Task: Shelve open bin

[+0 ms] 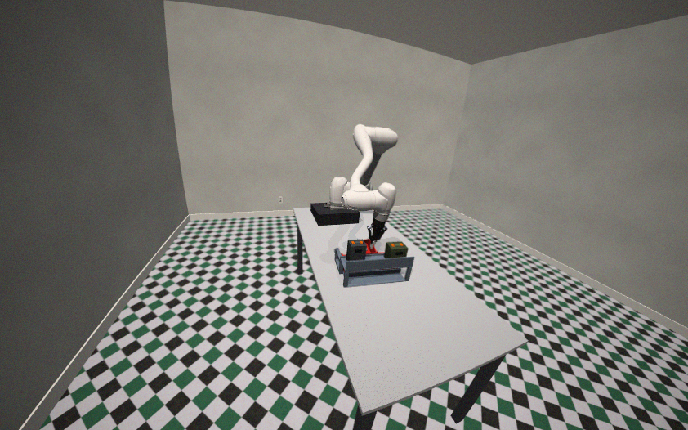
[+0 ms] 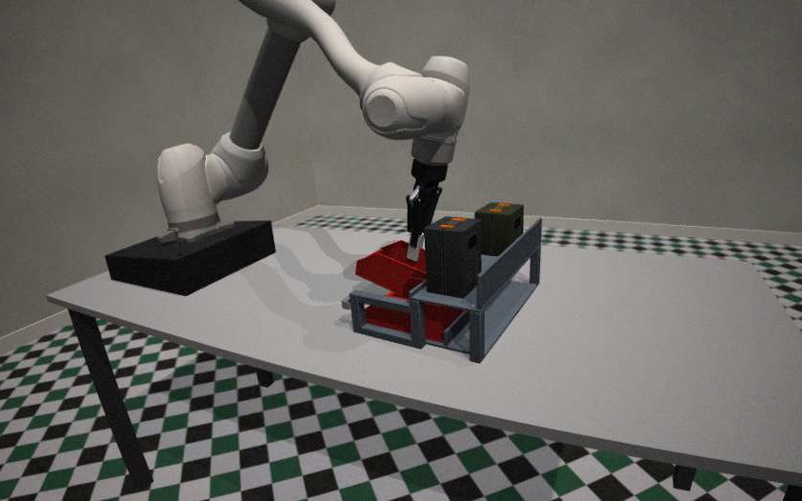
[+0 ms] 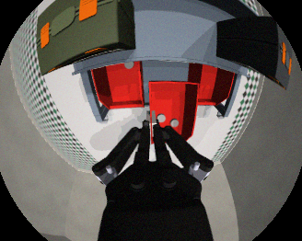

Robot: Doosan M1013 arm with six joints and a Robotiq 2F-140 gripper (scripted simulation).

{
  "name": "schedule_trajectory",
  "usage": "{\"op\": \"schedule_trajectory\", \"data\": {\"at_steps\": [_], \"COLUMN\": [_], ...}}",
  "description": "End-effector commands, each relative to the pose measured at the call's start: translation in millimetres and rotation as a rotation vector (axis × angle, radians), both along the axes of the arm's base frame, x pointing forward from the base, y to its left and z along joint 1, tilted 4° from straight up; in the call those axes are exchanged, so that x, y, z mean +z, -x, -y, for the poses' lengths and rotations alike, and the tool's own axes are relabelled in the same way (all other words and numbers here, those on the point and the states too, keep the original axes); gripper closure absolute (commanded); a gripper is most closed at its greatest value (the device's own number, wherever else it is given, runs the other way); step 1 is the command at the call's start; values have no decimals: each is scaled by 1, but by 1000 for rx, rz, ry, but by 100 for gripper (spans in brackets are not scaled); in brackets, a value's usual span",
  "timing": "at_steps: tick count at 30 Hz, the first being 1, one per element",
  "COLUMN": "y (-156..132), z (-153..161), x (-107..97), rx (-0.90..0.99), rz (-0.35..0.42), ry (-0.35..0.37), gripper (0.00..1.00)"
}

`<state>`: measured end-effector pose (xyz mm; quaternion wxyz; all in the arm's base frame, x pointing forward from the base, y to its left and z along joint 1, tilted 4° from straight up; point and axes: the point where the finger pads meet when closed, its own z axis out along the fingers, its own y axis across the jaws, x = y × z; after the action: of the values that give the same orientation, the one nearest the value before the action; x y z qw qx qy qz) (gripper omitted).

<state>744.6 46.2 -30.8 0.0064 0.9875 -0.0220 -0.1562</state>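
My gripper [image 2: 414,249] is shut on a thin wall of the red open bin [image 2: 391,264]. The bin is tilted: its outer end is raised, and its inner end dips into the middle gap of the grey shelf [image 2: 453,305]. In the wrist view the fingers [image 3: 154,127] pinch the bin's [image 3: 172,108] near edge, and small pale parts lie inside it. Two other red bins [image 3: 120,86] [image 3: 214,83] stand on the shelf to either side of the gap. In the top view the gripper [image 1: 373,239] hangs over the shelf [image 1: 374,265].
A black box [image 2: 451,254] and an olive box [image 2: 498,227] stand on the shelf's upper board, close on either side of the gripper. The arm's black base [image 2: 192,254] sits at the table's far end.
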Motion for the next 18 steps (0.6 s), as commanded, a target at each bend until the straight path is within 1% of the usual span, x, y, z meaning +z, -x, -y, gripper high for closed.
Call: {"op": "schedule_trajectory", "data": {"at_steps": [1, 18], "y": [0, 0], "z": [0, 0], "x": [-1, -6], "rx": [0, 0], "rz": [0, 0], "ry": [0, 0], "gripper": [100, 100]}}
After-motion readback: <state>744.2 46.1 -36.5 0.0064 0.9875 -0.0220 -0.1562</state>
